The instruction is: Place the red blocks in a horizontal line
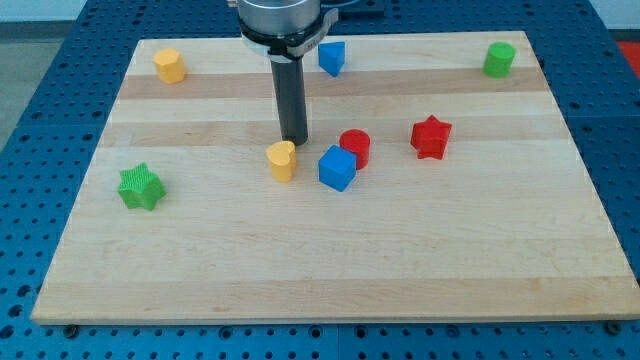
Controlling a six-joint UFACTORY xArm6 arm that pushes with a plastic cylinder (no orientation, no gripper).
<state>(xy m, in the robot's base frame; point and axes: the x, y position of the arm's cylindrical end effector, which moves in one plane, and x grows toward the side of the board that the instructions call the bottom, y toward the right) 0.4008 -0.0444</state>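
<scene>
A red cylinder (355, 147) stands near the board's middle, touching a blue cube (337, 168) at its lower left. A red star (431, 137) lies to the right of the cylinder, a little higher in the view, with a gap between them. My tip (294, 140) is down on the board to the left of the red cylinder, just above a yellow heart-shaped block (283, 160) and close to it. The dark rod rises from the tip to the arm's mount at the view's top.
A yellow block (169, 65) sits at the top left, a blue block (332, 57) at the top middle beside the rod's mount, a green cylinder (499, 59) at the top right, and a green star (140, 187) at the left. The wooden board (330, 270) lies on a blue perforated table.
</scene>
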